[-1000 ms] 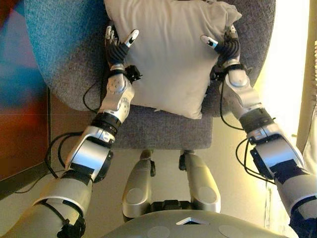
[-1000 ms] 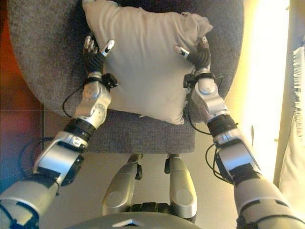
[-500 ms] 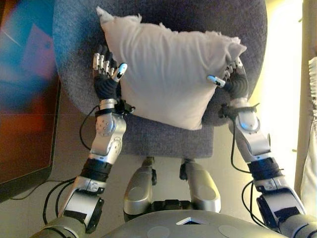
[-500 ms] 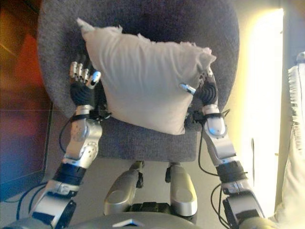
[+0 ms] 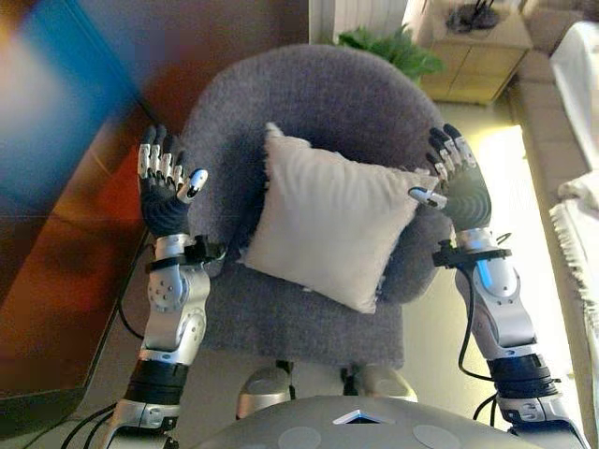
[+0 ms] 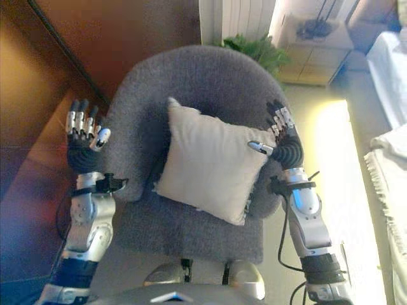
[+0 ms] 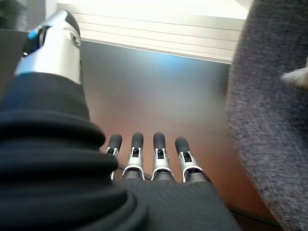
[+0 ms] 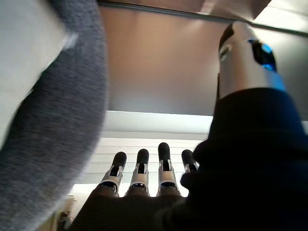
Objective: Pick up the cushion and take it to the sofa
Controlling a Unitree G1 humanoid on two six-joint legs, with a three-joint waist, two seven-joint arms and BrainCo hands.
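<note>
A pale beige cushion (image 5: 332,224) leans on the seat and back of a round grey armchair (image 5: 318,103). My left hand (image 5: 165,187) is open with straight fingers, raised beside the chair's left edge, apart from the cushion. My right hand (image 5: 456,182) is open at the chair's right edge, its thumb tip close to the cushion's right corner; I cannot tell if it touches. Both wrist views show straight fingers (image 7: 159,154) (image 8: 139,171) holding nothing, with the grey chair (image 7: 269,120) alongside.
A dark TV screen (image 6: 114,44) stands to the left. A potted green plant (image 5: 388,47) and a light wooden cabinet (image 5: 473,56) are behind the chair. A white fringed fabric (image 5: 580,224) lies at the right edge.
Both hands have let go of the cushion and drawn out to the chair's sides. The cushion now rests in the chair. The camera has pulled back, showing more of the room.
</note>
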